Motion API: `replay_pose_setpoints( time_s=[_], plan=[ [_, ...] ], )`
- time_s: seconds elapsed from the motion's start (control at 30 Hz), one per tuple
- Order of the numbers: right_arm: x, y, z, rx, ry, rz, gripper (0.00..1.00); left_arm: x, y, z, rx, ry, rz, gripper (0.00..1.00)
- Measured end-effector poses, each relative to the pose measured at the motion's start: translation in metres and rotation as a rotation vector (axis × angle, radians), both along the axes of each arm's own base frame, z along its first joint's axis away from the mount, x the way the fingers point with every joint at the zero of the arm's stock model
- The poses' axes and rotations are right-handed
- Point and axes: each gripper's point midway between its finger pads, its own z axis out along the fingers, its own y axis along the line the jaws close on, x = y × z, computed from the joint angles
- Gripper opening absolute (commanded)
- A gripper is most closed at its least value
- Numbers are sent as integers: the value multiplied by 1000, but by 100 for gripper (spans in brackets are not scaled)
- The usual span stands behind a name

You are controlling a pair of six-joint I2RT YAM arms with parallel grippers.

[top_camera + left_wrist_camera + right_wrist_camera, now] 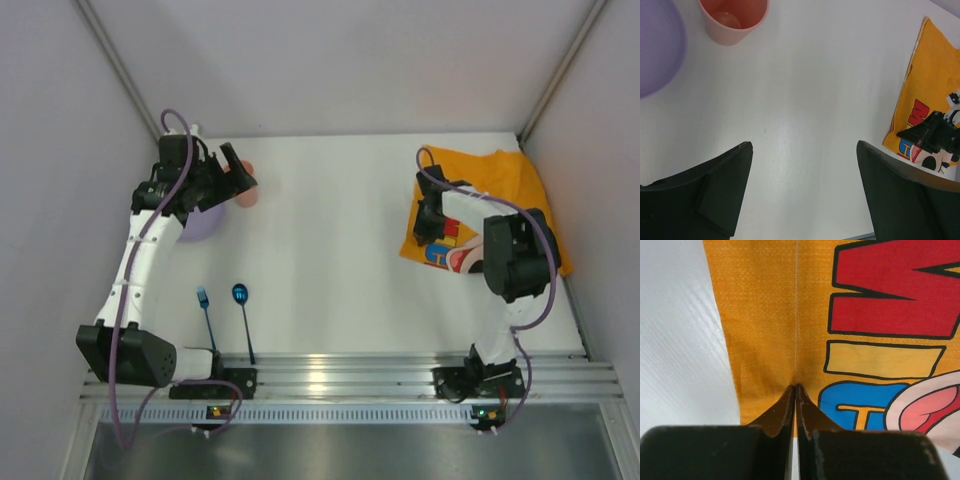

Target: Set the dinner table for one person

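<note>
The table (340,250) was the big white slab under everything, flat in front of both arms, with its long axis running left to right across the top view and its short side going away from the bases.

The right gripper (795,388) was pinched shut on the placemat (770,315). Its fingertips met on the orange cloth just inside the near edge, and a crease ran straight up from them. The placemat sat at the far right of the table, a bit skewed and rumpled, printed side up.

The left gripper (804,145) hung wide open over bare table on the left side, holding nothing. Just beyond it were a pink cup (733,20), upright, and a purple bowl (657,45) right beside the cup. I couldn't tell if those two touched.

Near the left arm's base, a blue fork (205,315) and spoon (242,310) lay side by side, apart, with heads pointing away from the bases and handles toward the near rail.
</note>
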Motion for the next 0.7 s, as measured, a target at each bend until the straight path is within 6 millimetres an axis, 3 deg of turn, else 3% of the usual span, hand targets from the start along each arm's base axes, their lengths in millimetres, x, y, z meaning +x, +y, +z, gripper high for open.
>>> replay_pose_setpoints(
  time_s=[0.1, 0.2, 0.27, 0.4, 0.57, 0.7],
  plan=[
    [0, 15, 1, 2, -15, 39, 0, 0, 0, 1, 1, -4, -2, 89],
    [-3, 48, 2, 14, -26, 121, 0, -1, 0, 1, -1, -2, -4, 88],
    [-9, 81, 1, 35, -27, 192, 0, -1, -1, 1, -3, -2, -3, 88],
    [-30, 165, 2, 133, -14, 346, 0, -1, -1, 3, -10, -5, 3, 88],
    [-69, 273, 5, 297, 40, 532, 0, -5, 0, 8, -12, -14, 6, 88],
    [-82, 329, 25, 427, 48, 597, 1, -11, 2, 13, -7, -21, 12, 88]
  ],
)
